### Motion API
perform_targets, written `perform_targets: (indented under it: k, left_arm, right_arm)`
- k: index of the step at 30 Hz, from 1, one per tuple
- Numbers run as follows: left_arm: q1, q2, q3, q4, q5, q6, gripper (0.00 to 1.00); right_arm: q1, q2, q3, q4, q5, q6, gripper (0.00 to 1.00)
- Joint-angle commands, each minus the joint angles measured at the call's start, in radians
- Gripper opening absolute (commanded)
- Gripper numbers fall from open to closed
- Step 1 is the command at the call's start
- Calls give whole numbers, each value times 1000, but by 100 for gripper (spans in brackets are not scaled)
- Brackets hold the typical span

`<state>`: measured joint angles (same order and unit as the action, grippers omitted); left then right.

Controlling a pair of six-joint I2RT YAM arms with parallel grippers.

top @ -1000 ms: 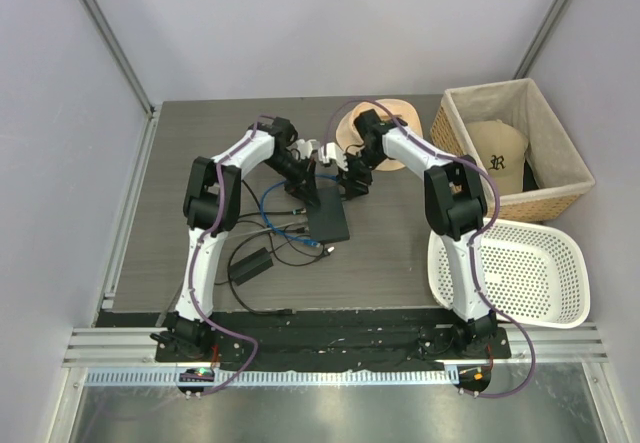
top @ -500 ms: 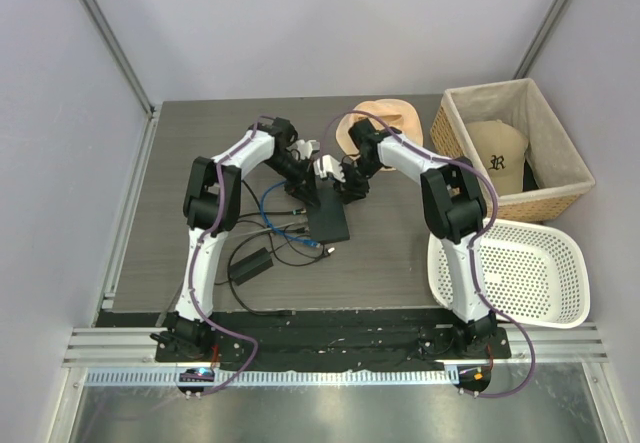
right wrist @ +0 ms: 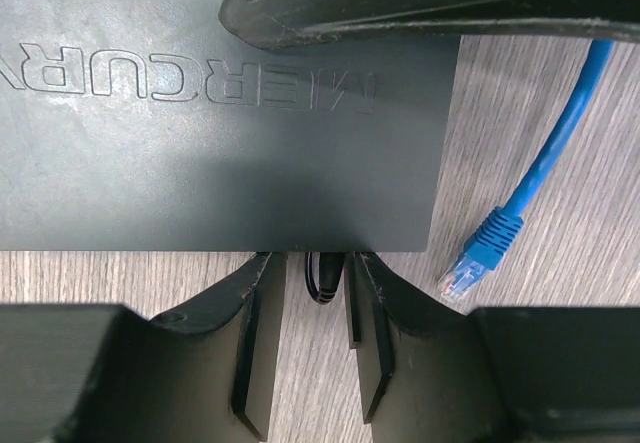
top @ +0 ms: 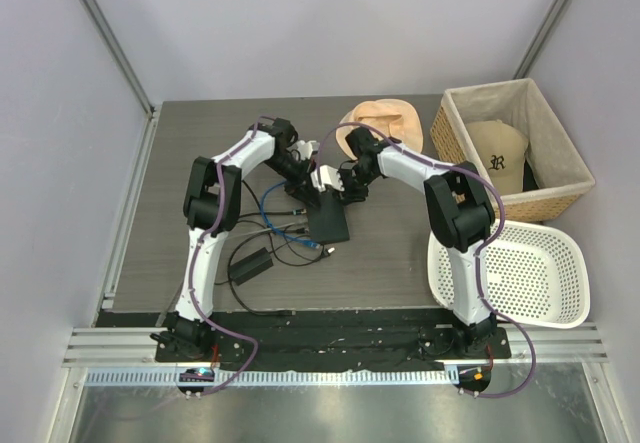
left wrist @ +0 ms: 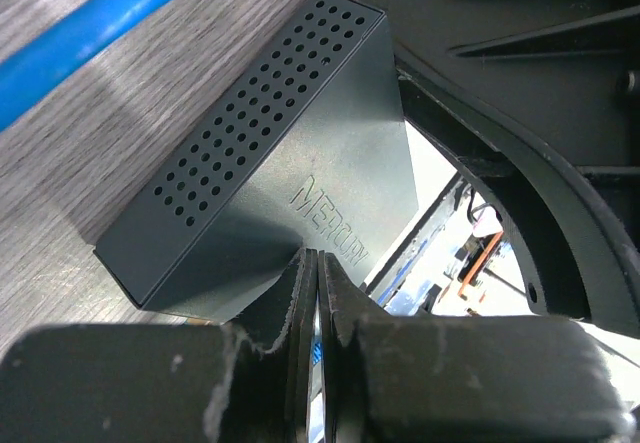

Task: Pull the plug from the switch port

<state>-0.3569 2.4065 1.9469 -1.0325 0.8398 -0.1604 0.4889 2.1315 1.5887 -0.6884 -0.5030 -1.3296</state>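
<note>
centre: left gripper (top: 314, 177) and right gripper (top: 338, 189) close together at far end of black switch box (top: 330, 223) | left of box: blue cable (top: 285, 227), adapter brick (top: 250, 265) | upper right: straw hat (top: 388, 120), wicker basket (top: 532, 206) holding cap (top: 500, 153) | lower right: white perforated basket (top: 530, 275)

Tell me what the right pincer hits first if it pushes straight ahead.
The right pincer would likely meet the black plug between its fingers first, then the switch edge just behind it; depth is unclear.

Soft, even overhead light fills the top view, and the dark grey wood-grain table (top: 400, 253) carries only faint shadows. The wrist views are dimmer. A shadow crosses the flat black perforated box (left wrist: 330, 183) beside a blown-out white patch, and the nearest foreground is blurred.
</note>
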Motion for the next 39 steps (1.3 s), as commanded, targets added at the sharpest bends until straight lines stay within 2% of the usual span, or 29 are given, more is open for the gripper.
perform_targets:
  k: [1,6,8,11,14,22,37,39]
  left_arm:
    - [3,62,-42,11,-186,47,8]
    - [3,54,-49,14,-186,44,8]
    - [4,59,-46,9,-194,48,9]
    - [3,60,-49,8,-203,48,8]
    - [3,62,-54,5,-212,51,8]
    - [4,68,-49,6,-219,51,8]
    - [3,78,-46,2,-215,51,8]
    - [3,80,-48,-1,-216,53,8]
  right_arm:
    - [23,-59,-12,15,-17,-26,37]
    - [23,-58,-3,-2,3,-63,33]
    - [23,-38,25,-42,15,-71,36]
    - [22,-31,48,-59,27,-60,45]
    - [20,-33,48,-60,31,-57,45]
    - [20,-21,77,-59,9,-25,37]
    - [23,34,131,-112,7,-17,36]
    - [22,42,140,-111,9,-4,33]
